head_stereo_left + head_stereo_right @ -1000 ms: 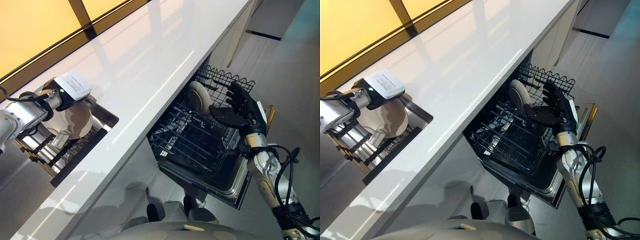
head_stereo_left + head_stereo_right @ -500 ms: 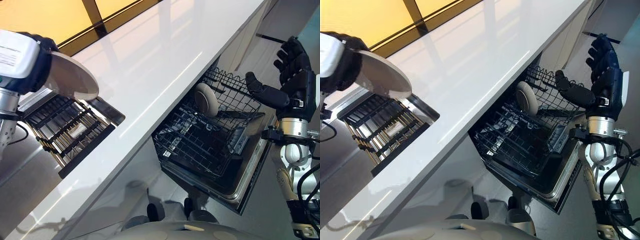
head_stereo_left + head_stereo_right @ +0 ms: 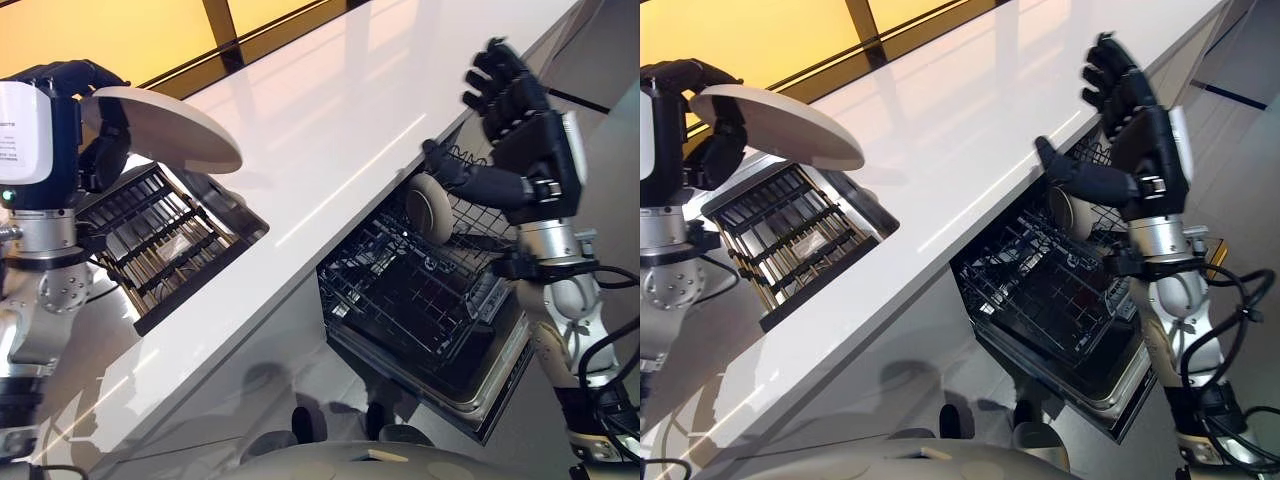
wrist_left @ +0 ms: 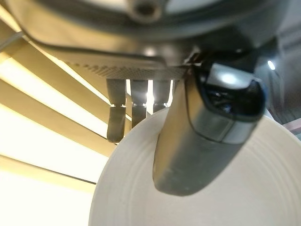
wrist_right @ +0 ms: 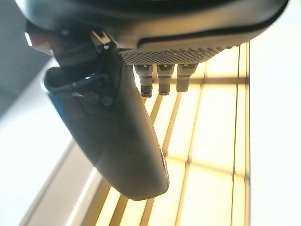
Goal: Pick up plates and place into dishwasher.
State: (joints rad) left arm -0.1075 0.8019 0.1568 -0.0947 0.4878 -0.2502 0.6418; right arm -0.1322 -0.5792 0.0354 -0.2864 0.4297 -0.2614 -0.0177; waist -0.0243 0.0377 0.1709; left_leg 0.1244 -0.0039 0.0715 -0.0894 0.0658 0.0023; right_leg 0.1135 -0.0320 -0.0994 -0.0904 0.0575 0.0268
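Left wrist view shows the left hand [image 4: 202, 136] pinching a plate [image 4: 197, 188], thumb laid across its upper face and fingers [image 4: 115, 122] reaching past the far rim. In the left eye view that hand [image 3: 95, 130] holds the plate [image 3: 165, 125] raised over the sink rack [image 3: 165, 235] at the counter's left end, its face steeply tilted. The right hand [image 3: 515, 120] is lifted above the counter edge with fingers spread and thumb out, holding nothing; its own wrist view shows the straight fingers [image 5: 160, 80] against a lit window.

The dishwasher rack [image 3: 420, 290] lies to the right of the held plate and lower, under the counter's front edge, with the whole counter [image 3: 320, 130] between them. The empty right hand is much nearer the rack, so a handover across the counter looks likely.

The plate is a round, shallow disc, pale, smooth and glazed, with faint concentric rings. One like it stands on edge in the rack's far corner, a second plate [image 3: 430, 205]. The rack is dark coated wire; the counter is glossy white.
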